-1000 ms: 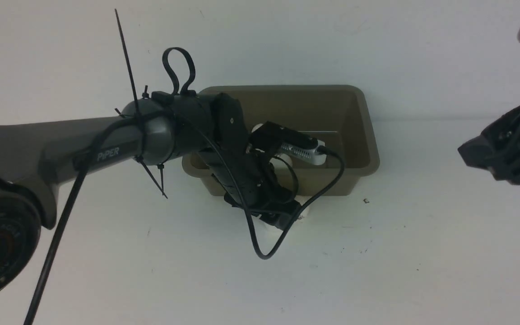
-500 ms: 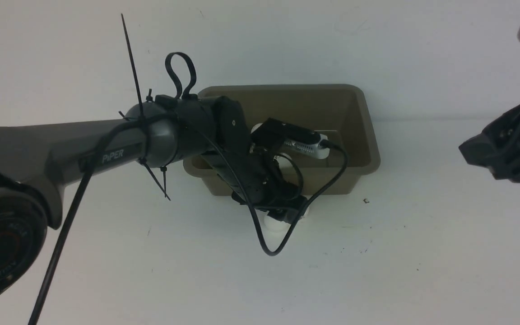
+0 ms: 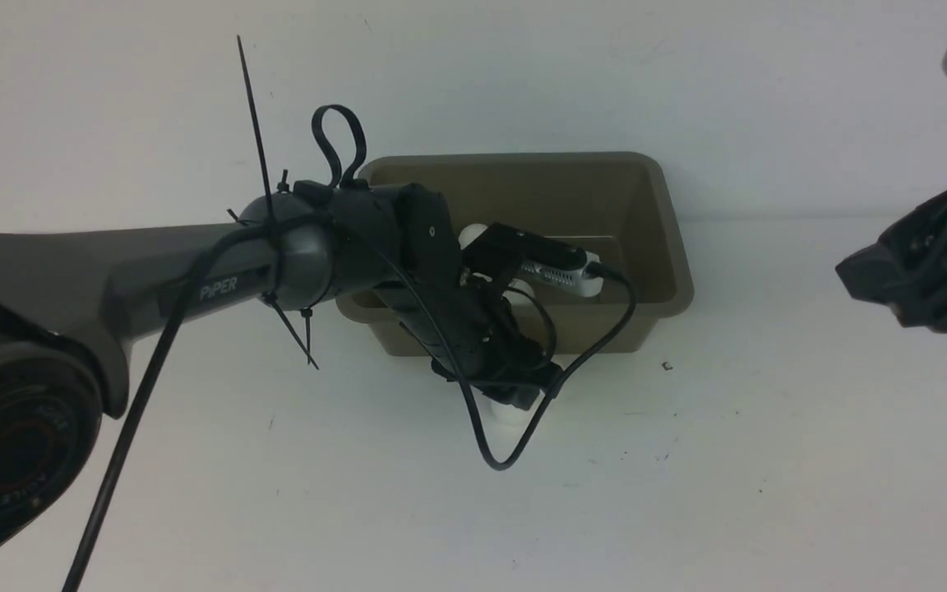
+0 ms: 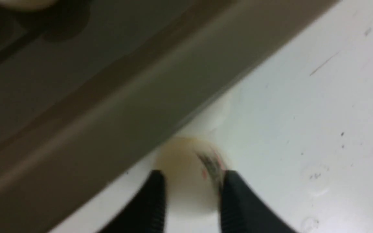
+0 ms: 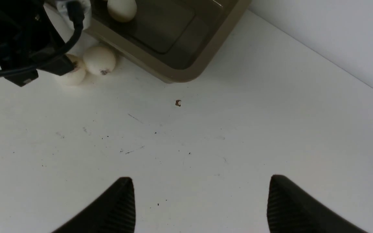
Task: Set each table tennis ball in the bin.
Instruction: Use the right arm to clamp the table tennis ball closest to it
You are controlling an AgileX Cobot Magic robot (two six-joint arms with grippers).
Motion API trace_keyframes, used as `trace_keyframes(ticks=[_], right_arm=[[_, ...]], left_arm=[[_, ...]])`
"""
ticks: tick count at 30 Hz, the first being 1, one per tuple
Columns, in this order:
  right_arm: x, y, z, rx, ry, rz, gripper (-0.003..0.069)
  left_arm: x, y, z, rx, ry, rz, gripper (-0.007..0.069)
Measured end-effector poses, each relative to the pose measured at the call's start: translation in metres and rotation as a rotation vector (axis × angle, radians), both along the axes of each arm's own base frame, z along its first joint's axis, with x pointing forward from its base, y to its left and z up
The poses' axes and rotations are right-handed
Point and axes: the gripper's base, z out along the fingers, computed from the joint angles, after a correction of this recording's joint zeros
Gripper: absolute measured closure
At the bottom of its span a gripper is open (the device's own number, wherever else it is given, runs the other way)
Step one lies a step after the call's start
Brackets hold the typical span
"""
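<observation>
My left gripper (image 4: 191, 181) is down over the table just in front of the bin (image 3: 671, 247), closing over a white table tennis ball (image 4: 189, 174) with a dark-and-red logo; the black fingertips are over it, closer together than the ball is wide. In the right wrist view that ball (image 5: 73, 75) touches a second ball (image 5: 99, 60), which rests on the table against the bin's near wall (image 5: 180, 76). Two more balls lie inside the bin. My right gripper (image 5: 201, 187) hangs open over bare table to the right, with nothing between its fingers.
The left arm and its looping black cable (image 3: 515, 452) cover the bin's near left part in the front view. A small brown crumb (image 5: 178, 103) lies on the white table near the bin's right corner. A white wall stands behind the bin.
The left arm has shifted slightly right and lower in front of the bin, and its jaws are closing over the ball. The right arm has stayed still.
</observation>
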Motion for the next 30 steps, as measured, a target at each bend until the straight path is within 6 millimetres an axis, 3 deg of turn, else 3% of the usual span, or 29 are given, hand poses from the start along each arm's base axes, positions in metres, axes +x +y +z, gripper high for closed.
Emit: trace_keyframes(ticks=[7, 14, 23, 30], right_arm=[[0.000, 0.000, 0.000, 0.000, 0.000, 0.000, 0.0162], [0.000, 0.000, 0.000, 0.000, 0.000, 0.000, 0.0162], [0.000, 0.000, 0.000, -0.006, -0.003, 0.007, 0.0162], [0.000, 0.000, 0.000, -0.003, -0.003, 0.008, 0.0162]], left_arm=[[0.000, 0.000, -0.001, 0.011, 0.004, -0.012, 0.0611], [-0.003, 0.001, -0.009, 0.040, 0.040, -0.044, 0.0622], [-0.008, 0.002, -0.011, 0.041, 0.079, -0.054, 0.0502], [-0.010, 0.003, 0.014, 0.012, 0.027, -0.057, 0.0430]])
